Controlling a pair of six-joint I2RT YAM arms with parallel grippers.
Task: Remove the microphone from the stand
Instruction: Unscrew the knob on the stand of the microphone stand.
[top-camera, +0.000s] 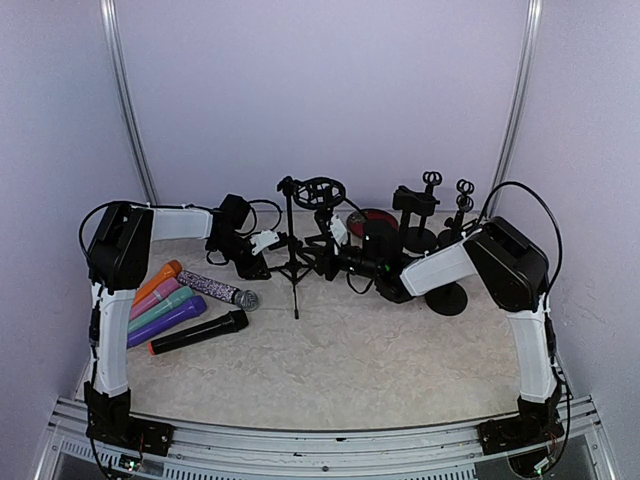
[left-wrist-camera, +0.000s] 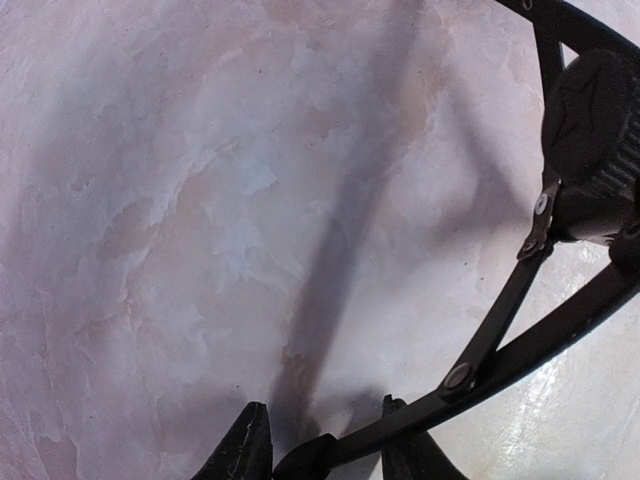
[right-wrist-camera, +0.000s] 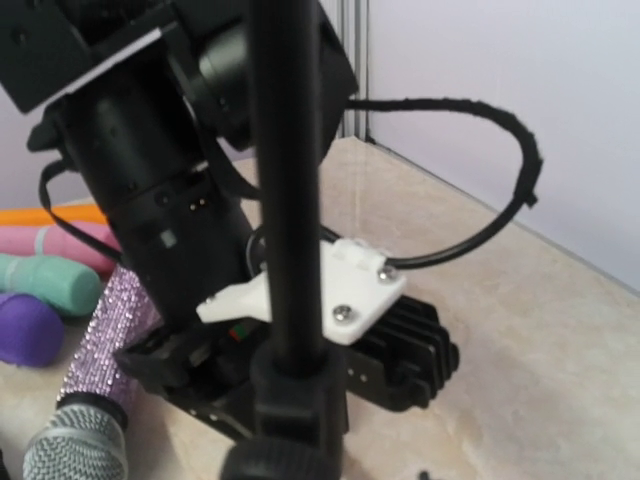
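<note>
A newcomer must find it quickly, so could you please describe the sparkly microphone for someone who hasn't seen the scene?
On the left side of the table lies a row of microphones. The sparkly microphone lies at the back, its head pointing towards the tripod stand. It alone has a glittery purple handle and a silver mesh head; the others are plain.

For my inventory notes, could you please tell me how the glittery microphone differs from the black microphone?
The glittery microphone has a sparkly purple body and a silver mesh head; the black microphone is plain black with an orange end. The glittery microphone lies farther back, the black microphone nearer the front. Both lie flat.
</note>
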